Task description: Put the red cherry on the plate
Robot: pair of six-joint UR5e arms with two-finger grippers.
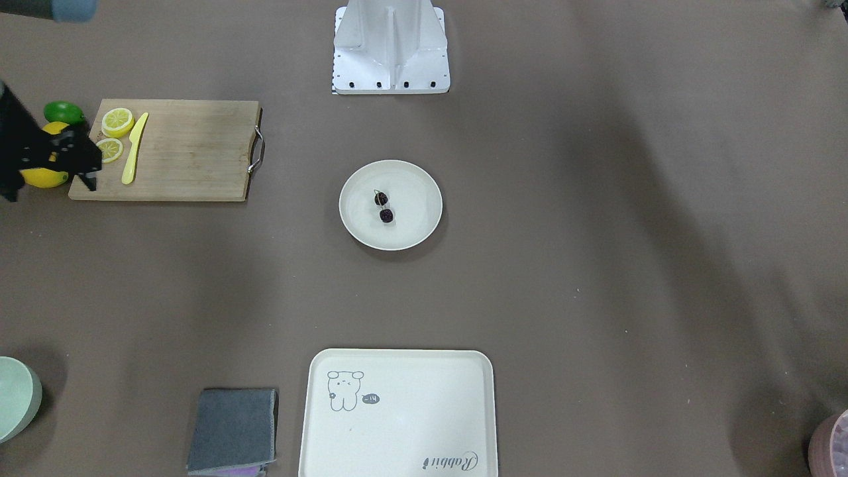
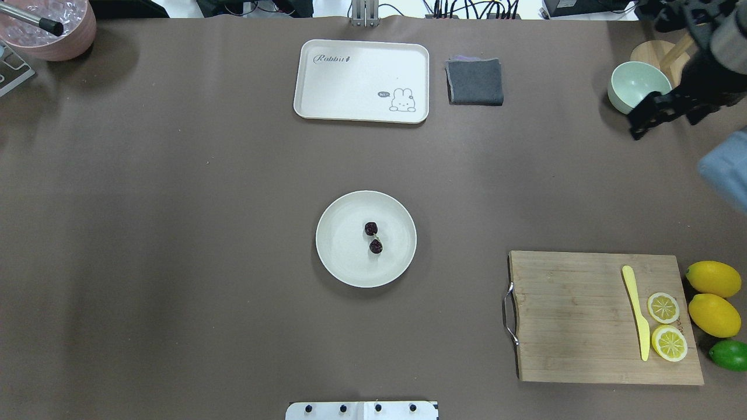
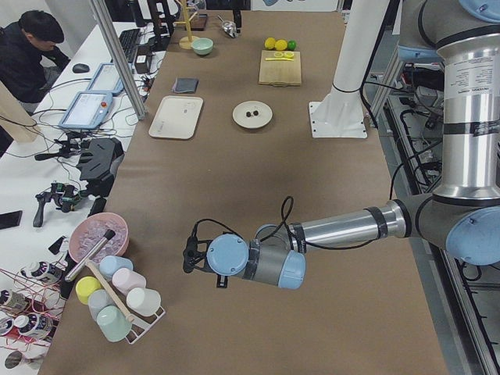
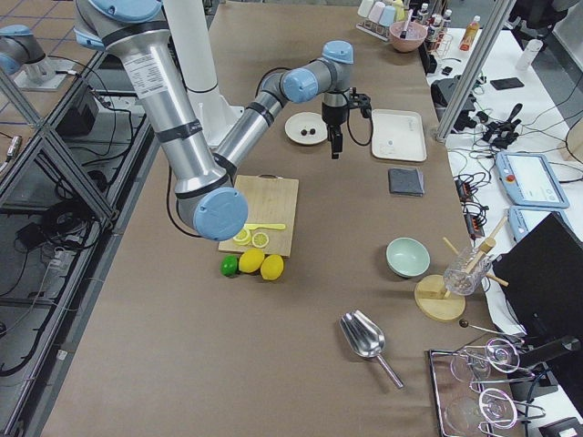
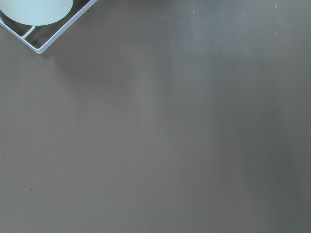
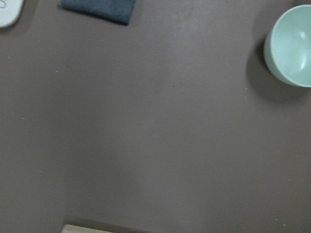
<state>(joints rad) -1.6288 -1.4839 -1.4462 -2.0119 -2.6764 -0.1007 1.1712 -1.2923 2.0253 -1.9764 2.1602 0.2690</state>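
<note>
From my station, the red cherry [image 2: 371,228] already lies on the plate [image 2: 344,259]. It is two small, wrinkled, near-black globes joined by a thin stem, and it sits just off the dish's centre with smooth cream surface all round it. The plate is round and shallow with a low raised rim, and it stands in the middle of the matte brown tabletop [image 2: 175,233].

The right end effector [image 2: 662,112] is a black, angular block. It hangs over the tabletop's far corner, just beside the pale green bowl [image 2: 633,81] and well apart from the plate. Its fingers are apart. The left end effector [image 3: 189,256] shows only in the side view, low over bare tabletop near a rack of pastel cups [image 3: 117,301], and its fingers are apart too.

A rectangular cream tray [image 2: 350,81] with rounded corners and a line-drawn animal lies beyond the plate, and a folded grey cloth [image 2: 475,81] is next to it. On the grainy wooden cutting board [image 2: 572,315], which has a metal handle, rest a yellow plastic knife [image 2: 636,309] and two lemon slices [image 2: 663,307]. Two whole lemons [image 2: 713,279] and a glossy lime [image 2: 729,354] lie just off its edge.
</note>
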